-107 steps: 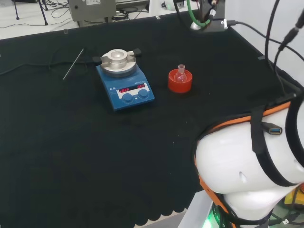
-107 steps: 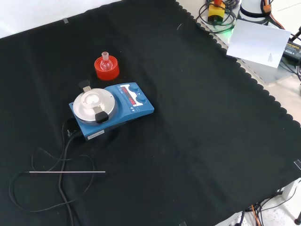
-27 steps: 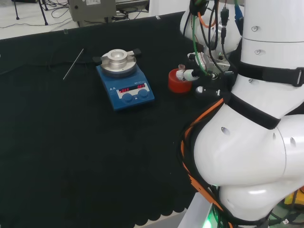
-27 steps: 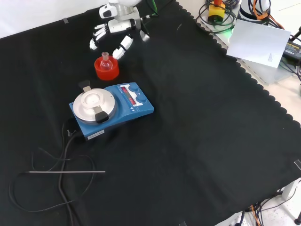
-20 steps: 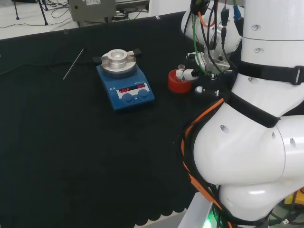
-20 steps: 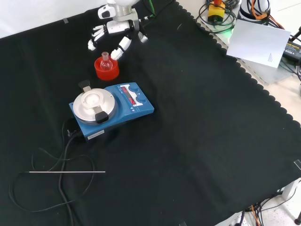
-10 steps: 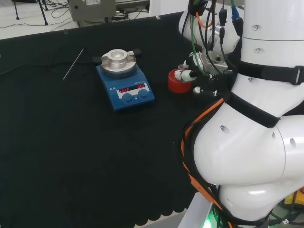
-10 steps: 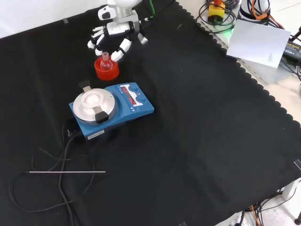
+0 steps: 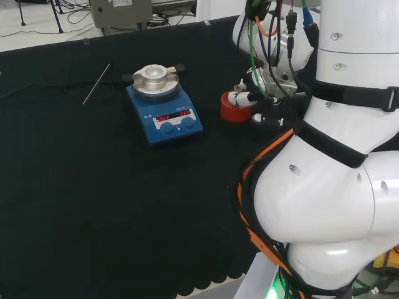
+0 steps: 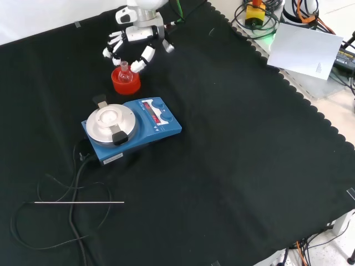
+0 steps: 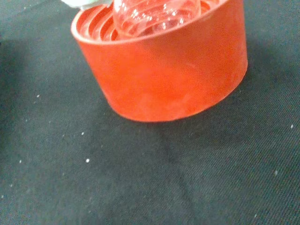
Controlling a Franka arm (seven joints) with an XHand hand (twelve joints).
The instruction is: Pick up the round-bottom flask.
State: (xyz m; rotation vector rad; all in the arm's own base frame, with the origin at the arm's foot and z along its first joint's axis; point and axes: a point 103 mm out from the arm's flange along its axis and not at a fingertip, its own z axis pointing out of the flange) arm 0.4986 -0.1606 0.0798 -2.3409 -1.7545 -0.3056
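A small clear round-bottom flask [image 10: 124,71] sits upright in a red ribbed ring stand [image 10: 125,83] on the black cloth. My hand [image 10: 136,34] hovers just behind and above it in the front view, open. Its fingers [image 10: 112,51] reach down on one side of the flask's neck and the thumb [image 10: 146,56] on the other, neither curled round the glass. In the head view the hand [image 9: 269,87] is at the right of the stand [image 9: 232,108], with a white fingertip [image 9: 240,96] in front of the flask. The wrist view shows the stand [image 11: 168,70] close up with the flask's bulb [image 11: 154,13] in it.
A blue hotplate stirrer [image 10: 133,126] with a round metal top stands in front of the stand in the front view, its black cable [image 10: 75,183] trailing off. A thin metal rod [image 10: 77,203] lies on the cloth across the cable loops. The arm's white links [image 9: 330,187] stand at the head view's right.
The hand has come in over the cloth since the first frames. In the last second it hardly moved, and its fingers and thumb now flank the flask's neck.
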